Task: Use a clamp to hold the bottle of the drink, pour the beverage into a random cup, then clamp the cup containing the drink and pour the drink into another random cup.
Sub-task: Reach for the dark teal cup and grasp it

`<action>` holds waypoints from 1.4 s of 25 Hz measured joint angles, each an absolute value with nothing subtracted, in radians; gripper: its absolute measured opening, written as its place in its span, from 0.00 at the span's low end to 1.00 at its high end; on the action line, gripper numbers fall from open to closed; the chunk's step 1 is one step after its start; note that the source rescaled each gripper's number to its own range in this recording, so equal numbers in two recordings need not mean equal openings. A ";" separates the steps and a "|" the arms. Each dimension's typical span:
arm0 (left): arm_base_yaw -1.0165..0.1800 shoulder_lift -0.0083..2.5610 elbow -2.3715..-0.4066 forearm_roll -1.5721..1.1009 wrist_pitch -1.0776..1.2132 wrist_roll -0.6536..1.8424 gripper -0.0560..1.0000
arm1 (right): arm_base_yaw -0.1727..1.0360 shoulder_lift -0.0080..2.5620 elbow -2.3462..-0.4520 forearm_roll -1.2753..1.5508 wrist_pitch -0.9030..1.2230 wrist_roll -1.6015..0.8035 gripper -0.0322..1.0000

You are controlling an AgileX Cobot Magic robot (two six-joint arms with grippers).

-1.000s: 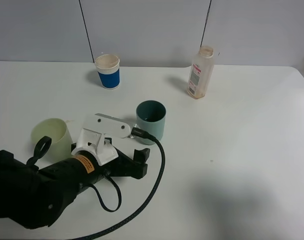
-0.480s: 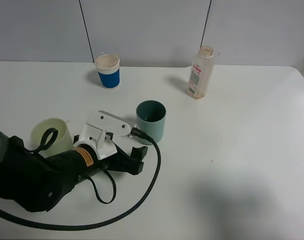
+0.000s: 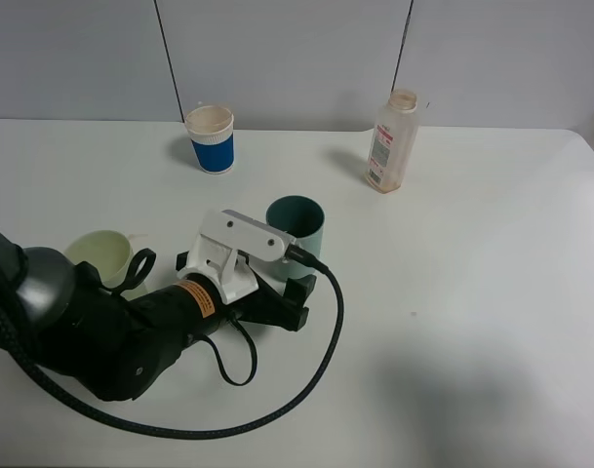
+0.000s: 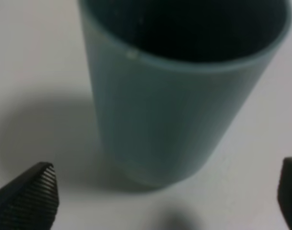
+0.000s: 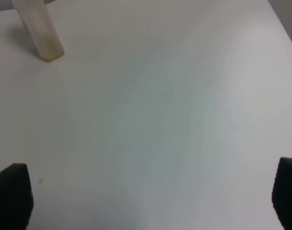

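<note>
Left gripper (image 4: 160, 194) has slid in toward the teal tumbler (image 3: 306, 229) | jaws apart, tips flanking its base, no contact seen | right gripper (image 5: 149, 191) spread wide over the bare table (image 3: 472, 292) | bottle (image 3: 392, 141) upright at the back, well apart | blue cup (image 3: 211, 139) back left.

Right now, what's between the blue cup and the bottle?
Nothing but bare white table lies between the blue cup and the bottle; the high view shows it.
</note>
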State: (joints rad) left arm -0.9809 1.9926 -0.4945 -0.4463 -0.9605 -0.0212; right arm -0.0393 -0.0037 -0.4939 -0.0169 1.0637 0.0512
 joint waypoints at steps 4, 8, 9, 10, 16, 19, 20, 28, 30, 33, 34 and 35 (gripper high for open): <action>-0.981 1.997 -0.512 -0.444 -0.966 -0.021 0.74 | -0.039 -0.004 -0.494 -0.017 1.064 0.051 1.00; -0.981 2.026 -0.535 -0.445 -0.977 -0.021 0.74 | -0.039 -0.004 -0.494 -0.017 1.064 0.051 1.00; -0.981 2.034 -0.543 -0.445 -0.981 -0.021 0.74 | -0.039 -0.004 -0.494 -0.017 1.064 0.051 1.00; -0.981 2.034 -0.543 -0.445 -0.981 -0.021 0.74 | -0.039 -0.004 -0.494 -0.017 1.064 0.051 1.00; -0.980 2.091 -0.606 -0.444 -0.995 -0.024 0.74 | -0.039 -0.004 -0.494 -0.017 1.064 0.051 1.00; -0.976 2.094 -0.613 -0.441 -1.000 -0.024 0.74 | -0.039 -0.004 -0.494 -0.017 1.064 0.051 1.00; -0.974 2.094 -0.615 -0.439 -1.002 -0.024 0.74 | -0.039 -0.004 -0.494 -0.017 1.064 0.051 1.00; -0.941 2.102 -0.637 -0.422 -1.009 -0.024 0.71 | -0.039 -0.004 -0.494 -0.017 1.064 0.051 1.00; -0.938 2.109 -0.651 -0.418 -1.014 -0.024 0.70 | -0.039 -0.004 -0.494 -0.017 1.064 0.051 1.00; -0.938 2.123 -0.655 -0.414 -1.021 -0.024 0.70 | -0.039 -0.004 -0.494 -0.017 1.064 0.051 1.00; -0.938 2.129 -0.655 -0.412 -1.023 -0.024 0.70 | -0.039 -0.004 -0.494 -0.017 1.064 0.051 1.00; -0.938 2.134 -0.656 -0.411 -1.023 -0.024 0.70 | -0.039 -0.004 -0.494 -0.017 1.064 0.051 1.00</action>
State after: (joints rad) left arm -0.9381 2.1343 -0.6563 -0.4112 -1.0234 -0.0242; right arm -0.0393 -0.0037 -0.4939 -0.0169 1.0637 0.0512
